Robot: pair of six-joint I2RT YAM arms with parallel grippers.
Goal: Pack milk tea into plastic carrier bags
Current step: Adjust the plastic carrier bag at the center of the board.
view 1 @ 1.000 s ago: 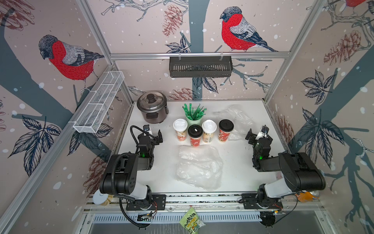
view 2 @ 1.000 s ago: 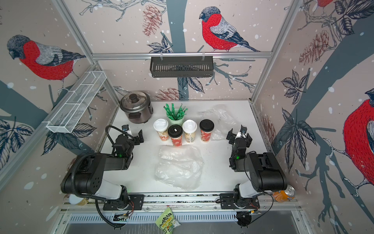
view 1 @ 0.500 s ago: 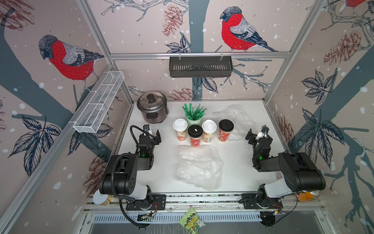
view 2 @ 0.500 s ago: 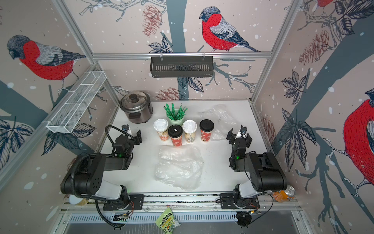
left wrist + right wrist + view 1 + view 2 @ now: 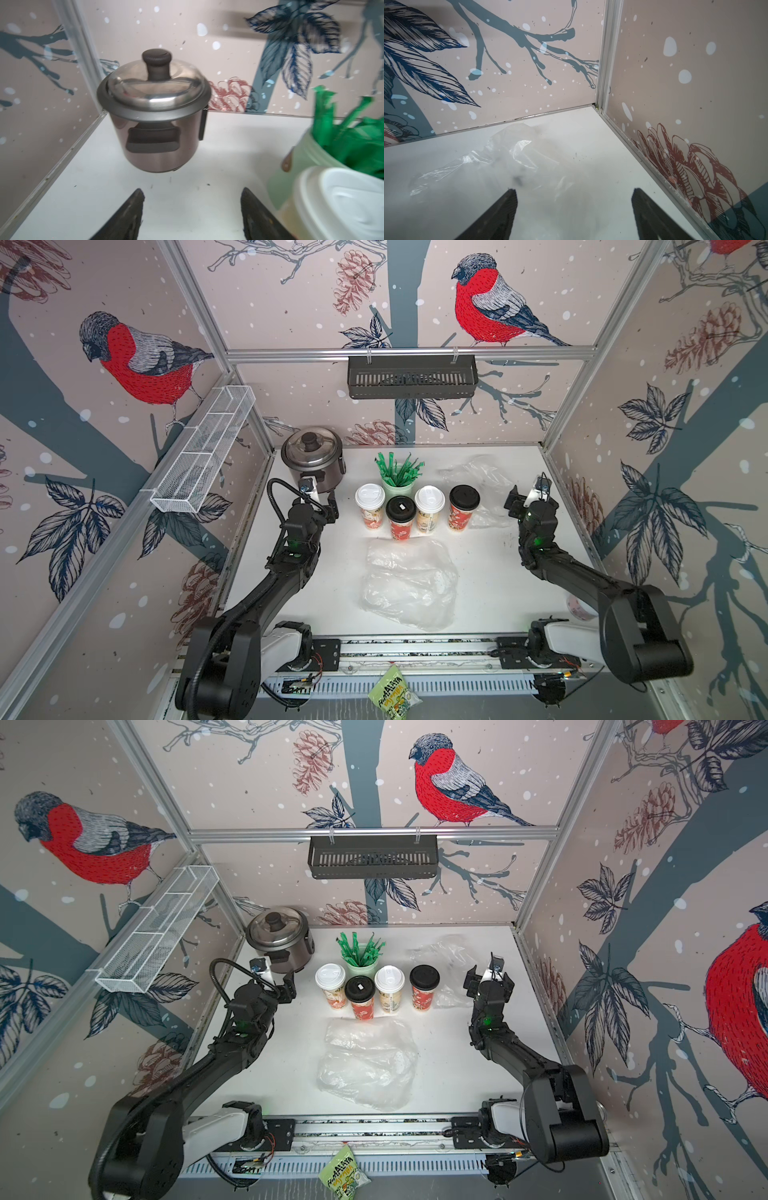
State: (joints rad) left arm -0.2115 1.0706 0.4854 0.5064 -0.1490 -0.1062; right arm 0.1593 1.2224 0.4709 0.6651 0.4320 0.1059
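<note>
1. left fingers (image 5: pixel 128 216) are spread apart with nothing between them, over bare bench (image 5: pixel 187 199).
2. right fingers (image 5: pixel 500 216) are spread too and pinch nothing. the far bag (image 5: pixel 517 158), thin clear plastic, lies crumpled on the bench below and ahead of them. i cannot tell whether they touch it.
3. ahead of the left fingers a lidded metal pot (image 5: pixel 153 124) stands in the far left corner. close on their right is the left white-lidded cup (image 5: pixel 342 203).
4. the milk tea stands upright in a row across the middle of the bench. from left: the left white-lidded cup, the left black-lidded cup (image 5: pixel 400 516), the right white-lidded cup (image 5: pixel 429 508) and the right black-lidded cup (image 5: pixel 464 506).
5. a pale green straw cup (image 5: pixel 397 485) stands just behind the row, between the two white lids.
6. in both top views the far bag lies just behind and right of the right black-lidded cup. the near bag (image 5: pixel 409 585) lies flat in front of the row, between the arms. all four cups stand outside the bags.
</note>
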